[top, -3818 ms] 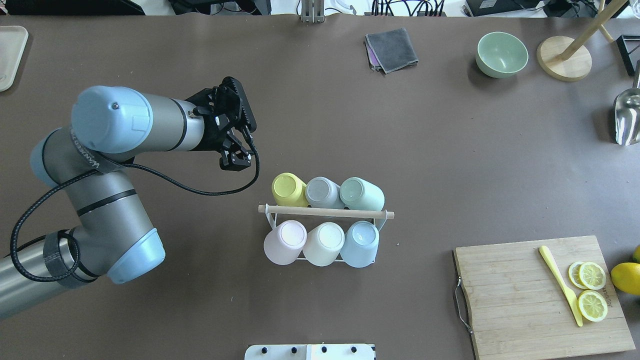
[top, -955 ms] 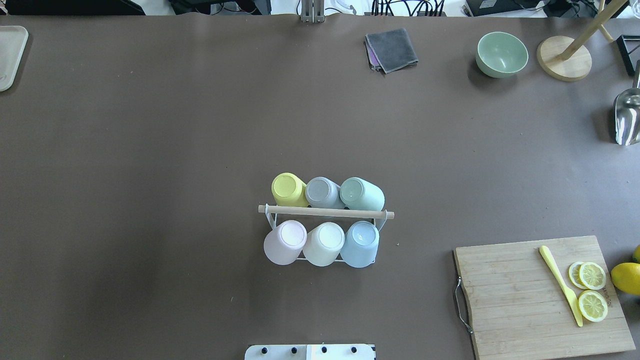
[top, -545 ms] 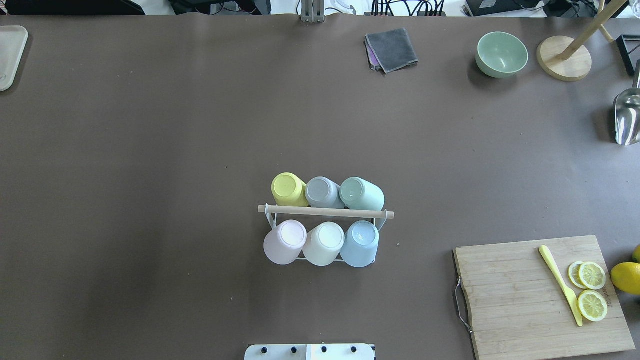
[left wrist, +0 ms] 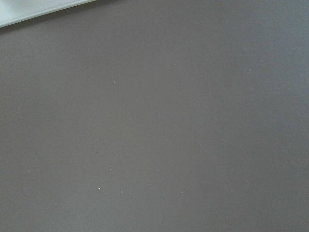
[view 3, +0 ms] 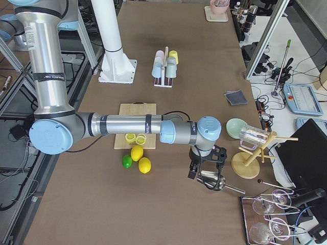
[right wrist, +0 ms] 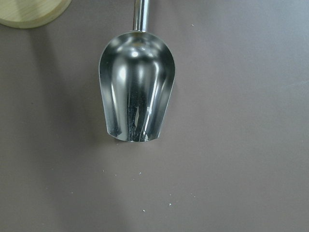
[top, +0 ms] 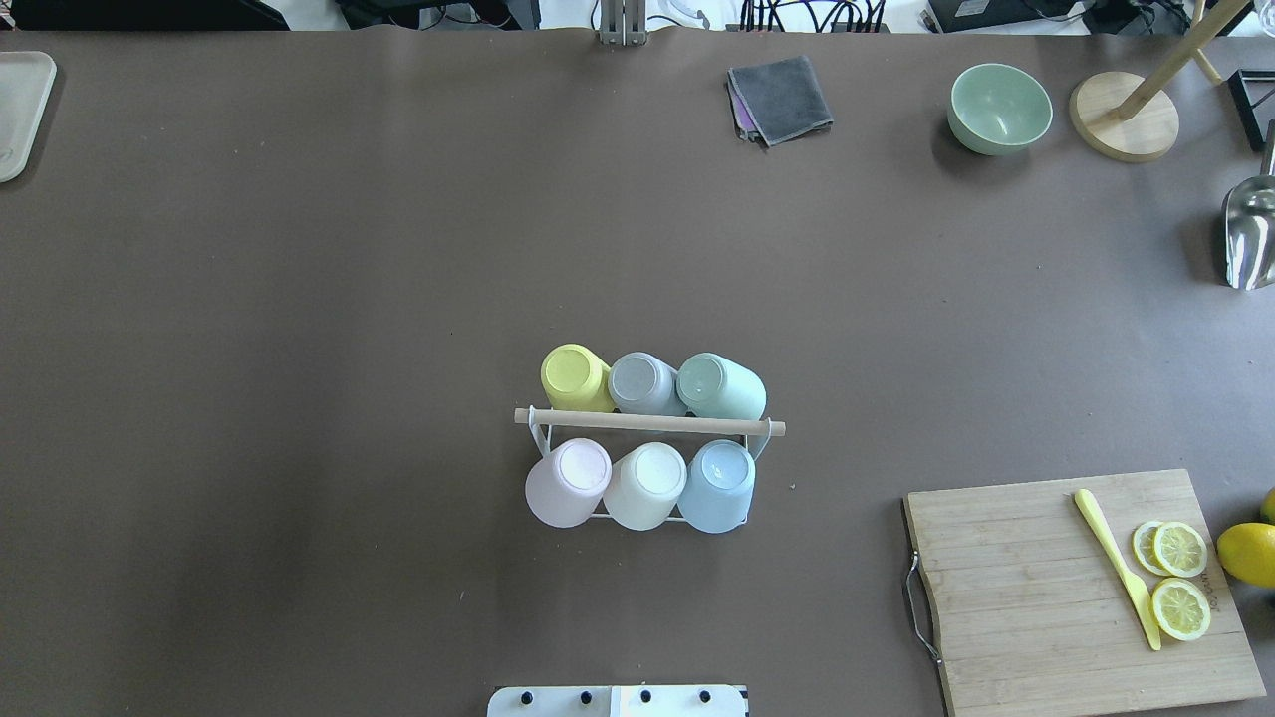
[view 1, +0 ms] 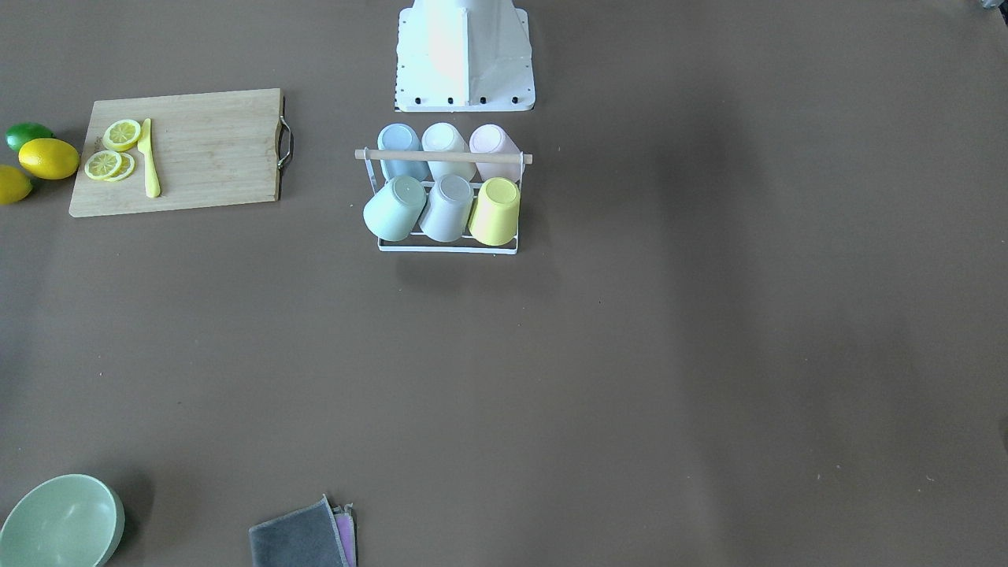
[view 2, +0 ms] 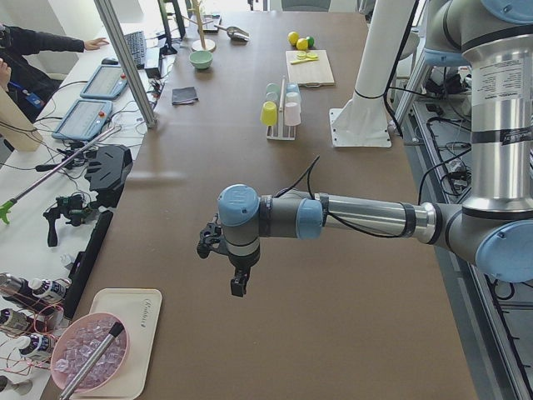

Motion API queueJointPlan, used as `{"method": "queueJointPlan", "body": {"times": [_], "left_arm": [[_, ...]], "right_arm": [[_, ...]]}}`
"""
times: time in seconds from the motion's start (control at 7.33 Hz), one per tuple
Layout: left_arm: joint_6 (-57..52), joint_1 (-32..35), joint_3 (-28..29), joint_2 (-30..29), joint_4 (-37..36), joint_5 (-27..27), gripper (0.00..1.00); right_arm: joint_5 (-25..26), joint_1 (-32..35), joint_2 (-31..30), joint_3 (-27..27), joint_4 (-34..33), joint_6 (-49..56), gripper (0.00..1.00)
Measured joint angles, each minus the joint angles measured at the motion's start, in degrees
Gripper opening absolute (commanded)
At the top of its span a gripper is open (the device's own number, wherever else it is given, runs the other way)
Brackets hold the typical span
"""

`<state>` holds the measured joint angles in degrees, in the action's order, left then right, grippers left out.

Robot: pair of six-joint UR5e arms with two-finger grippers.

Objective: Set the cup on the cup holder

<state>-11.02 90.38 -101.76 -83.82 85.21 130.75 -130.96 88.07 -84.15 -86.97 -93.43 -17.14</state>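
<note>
The white wire cup holder (top: 647, 423) with a wooden rod across its top stands at the table's middle, near the robot base. It also shows in the front view (view 1: 441, 156). Six upturned cups sit on its prongs: yellow (top: 573, 376), grey (top: 642, 381) and green (top: 717, 385) in the far row, pink (top: 568, 481), cream (top: 645, 484) and blue (top: 719, 484) in the near row. My left gripper (view 2: 238, 287) hangs over bare table far to the left. My right gripper (view 3: 194, 171) hangs over a metal scoop far to the right. I cannot tell whether either gripper is open or shut.
A cutting board (top: 1036, 597) with lemon slices and a yellow knife lies at the front right. A green bowl (top: 999, 108), a grey cloth (top: 780, 98), a wooden stand base (top: 1124, 115) and the metal scoop (right wrist: 136, 87) lie at the far right. A white tray (top: 20, 110) sits far left.
The left arm, over the table's left half 3.8 s ago, has left the overhead view. Nothing on the table has moved in the last second; cups and holder are unchanged.
</note>
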Motion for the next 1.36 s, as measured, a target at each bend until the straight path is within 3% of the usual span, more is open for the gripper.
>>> {"method": "queueJointPlan", "body": {"times": [1.36], "left_arm": [[0.0, 0.0, 0.1, -0.3, 2.7, -0.7, 0.98]], "right_arm": [[-0.2, 0.0, -0.3, -2.6, -2.0, -0.1, 1.0]]}}
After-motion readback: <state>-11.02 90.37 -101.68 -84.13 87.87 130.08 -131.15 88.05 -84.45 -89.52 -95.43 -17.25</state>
